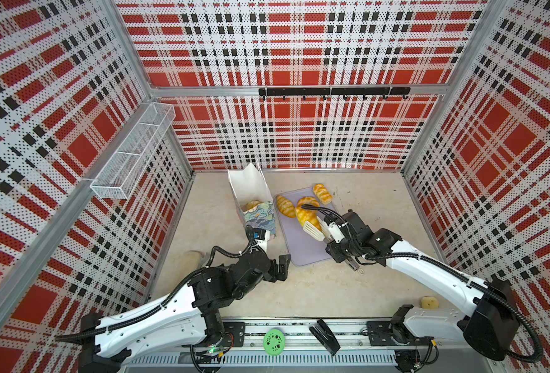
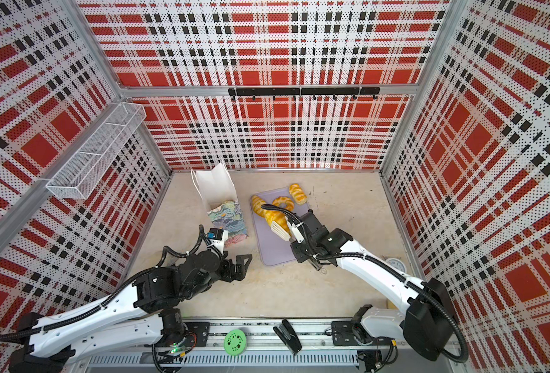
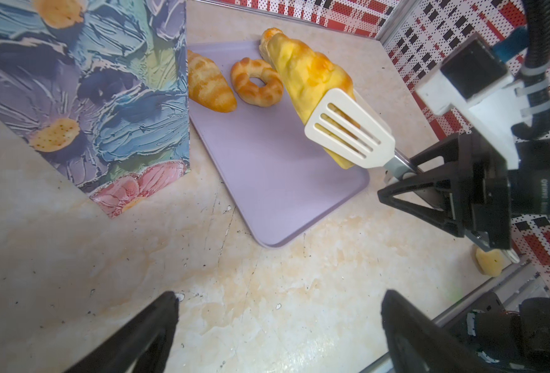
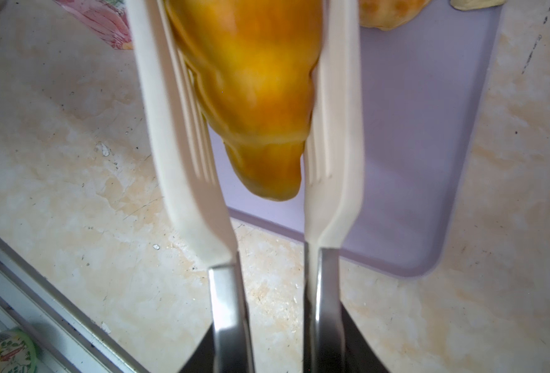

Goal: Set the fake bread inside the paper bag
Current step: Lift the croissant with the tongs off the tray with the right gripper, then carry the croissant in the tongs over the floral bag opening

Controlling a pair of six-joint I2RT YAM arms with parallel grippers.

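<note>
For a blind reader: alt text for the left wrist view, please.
Cream slotted tongs in the right gripper clamp a glossy golden toy croissant above a flat lavender tray holding more pastries, beside a flower-print paper bag.

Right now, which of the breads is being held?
The large croissant, pinched between the white tongs above the lavender tray; the others lie loose, untouched.

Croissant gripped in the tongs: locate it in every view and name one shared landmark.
Both top views: croissant mid-scene, over the lavender tray, beside the ring bun.
Left wrist: croissant behind the slotted tongs blade.
Right wrist: croissant close up, between both blades.
Shared landmark: lavender tray, in all four.
</note>
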